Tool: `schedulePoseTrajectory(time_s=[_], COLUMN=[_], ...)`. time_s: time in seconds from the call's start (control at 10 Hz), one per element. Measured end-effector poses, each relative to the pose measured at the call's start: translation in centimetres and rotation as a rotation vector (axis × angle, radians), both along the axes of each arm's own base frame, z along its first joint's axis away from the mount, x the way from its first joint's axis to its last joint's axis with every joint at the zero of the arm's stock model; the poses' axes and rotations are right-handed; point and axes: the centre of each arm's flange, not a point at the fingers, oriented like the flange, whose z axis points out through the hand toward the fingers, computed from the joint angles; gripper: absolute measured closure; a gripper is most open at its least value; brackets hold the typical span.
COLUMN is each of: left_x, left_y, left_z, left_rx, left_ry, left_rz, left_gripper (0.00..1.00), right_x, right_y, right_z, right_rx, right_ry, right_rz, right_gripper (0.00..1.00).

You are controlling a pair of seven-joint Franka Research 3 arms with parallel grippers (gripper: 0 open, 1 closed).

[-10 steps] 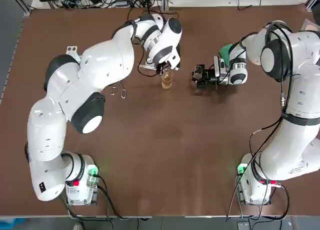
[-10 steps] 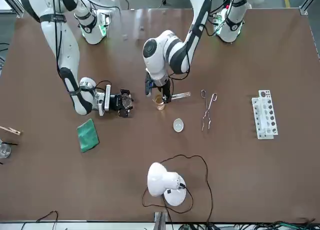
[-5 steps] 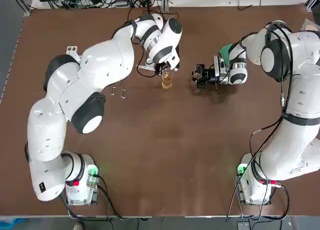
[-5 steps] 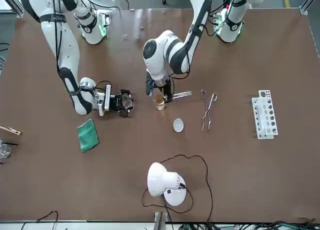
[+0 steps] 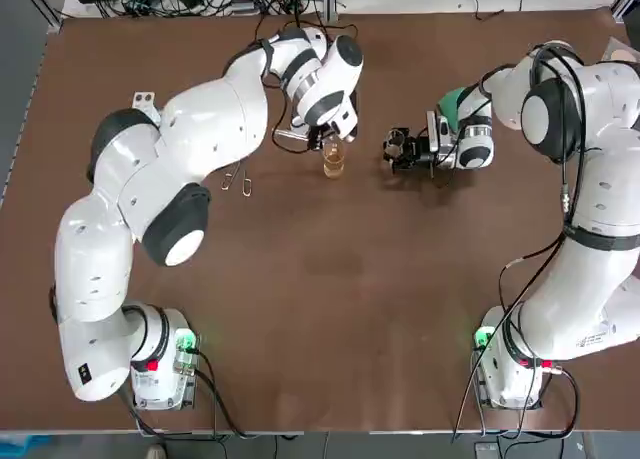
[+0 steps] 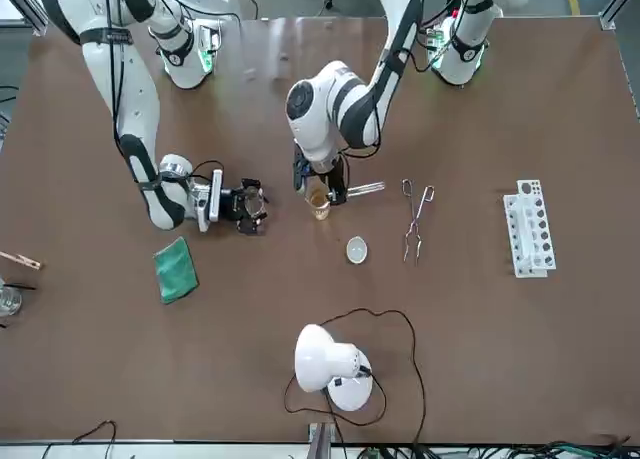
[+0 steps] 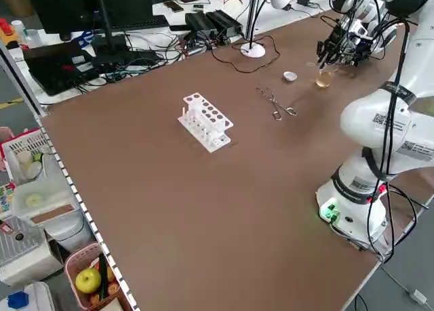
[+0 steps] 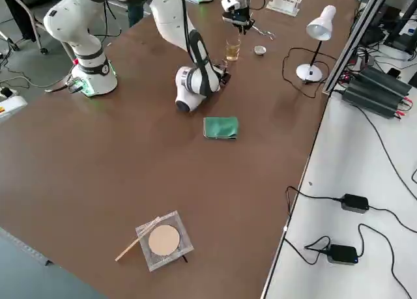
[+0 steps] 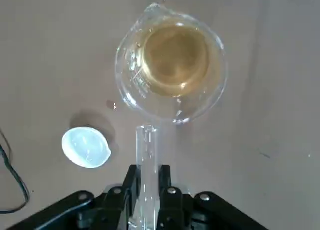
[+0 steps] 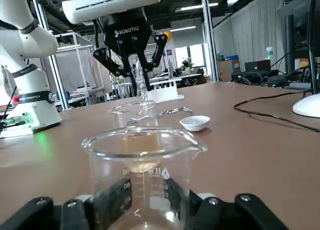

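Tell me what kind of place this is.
Most likely a robotics lab set up for chemistry work: the left end effector holds a test tube above a beaker of amber liquid, the right end effector holds an empty beaker, and a tube rack stands nearby.

1 test tube upright in my left gripper, over the amber-filled beaker; 1 clear beaker upright in my right gripper.

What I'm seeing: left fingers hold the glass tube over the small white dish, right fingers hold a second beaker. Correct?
No: the left fingers hold the glass tube over the beaker of amber liquid; the small white dish lies beside it, as the left wrist view shows. The right fingers hold a second beaker.
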Motion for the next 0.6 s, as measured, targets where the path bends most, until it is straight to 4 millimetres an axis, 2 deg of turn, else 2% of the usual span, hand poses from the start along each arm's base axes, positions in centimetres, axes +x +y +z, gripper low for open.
schedulePoseTrajectory(time_s=[0.2, 0.3, 0.4, 0.6], left_x=[2.8, 5.0, 7.5, 12.5], left_y=[2.2, 4.3, 7.0, 13.8], left_z=[1.6, 3.2, 4.9, 7.8], left_rx=[-0.014, -0.043, -0.095, -0.236], left_ry=[-0.007, 0.0, 0.027, 0.091], left_rz=[0.022, 0.041, 0.06, 0.095], left_gripper=[0.79, 0.79, 0.79, 0.79], right_x=[-0.1, -0.2, -0.2, 0.0], right_y=[0.4, 0.9, 1.3, 2.2], right_z=[0.1, 0.2, 0.4, 1.1], right_rx=[0.008, 0.017, 0.025, 0.044], right_ry=[0.011, 0.014, 0.018, 0.025], right_rz=[0.003, 0.008, 0.011, 0.01], right_gripper=[0.62, 0.62, 0.62, 0.62])
